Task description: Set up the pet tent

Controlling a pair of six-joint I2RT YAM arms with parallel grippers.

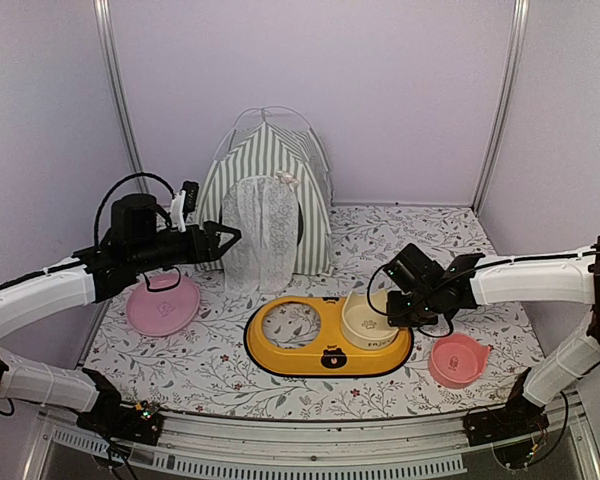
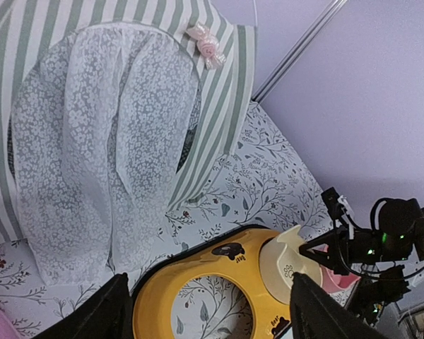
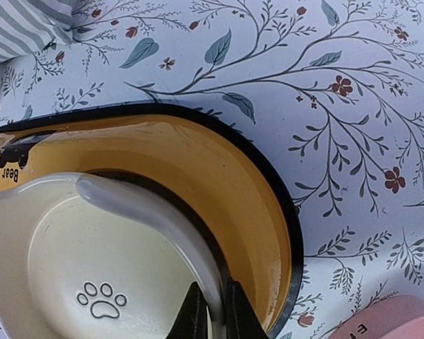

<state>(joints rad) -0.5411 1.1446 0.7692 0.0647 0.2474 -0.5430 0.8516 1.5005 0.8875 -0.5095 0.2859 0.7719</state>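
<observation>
One tent stands on the one table, bearing one lace curtain and one pink bow. There is one yellow feeder with two round holes, one cream bowl, and two pink dishes: one pink plate and one pink bowl. Two arms, a left arm and a right arm, each carry one hand, a left hand and a right hand, and two metal posts rise behind.
</observation>
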